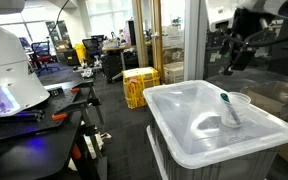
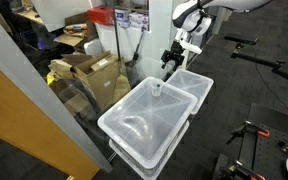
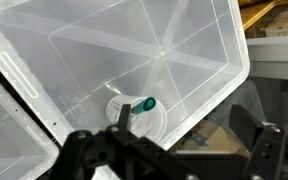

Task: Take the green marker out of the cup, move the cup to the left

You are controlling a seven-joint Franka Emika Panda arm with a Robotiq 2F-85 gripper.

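The cup (image 1: 234, 112) is small and clear and stands upright on the translucent white bin lid (image 1: 189, 125), near one edge. The green marker (image 1: 226, 102) stands in it, dark green cap up. Both also show in an exterior view, cup (image 2: 157, 90), and in the wrist view, cup (image 3: 136, 118) with the marker (image 3: 144, 105) leaning inside. My gripper (image 3: 184, 128) is open and empty. It hangs well above the cup in both exterior views (image 1: 239, 50) (image 2: 172, 62), touching nothing.
The lid (image 2: 144, 120) covers a big bin, and a second bin (image 2: 196, 85) stands behind it. Yellow crates (image 1: 139, 85) stand on the floor. Cardboard boxes (image 2: 89, 72) are nearby. A desk with equipment (image 1: 24, 100) stands to one side.
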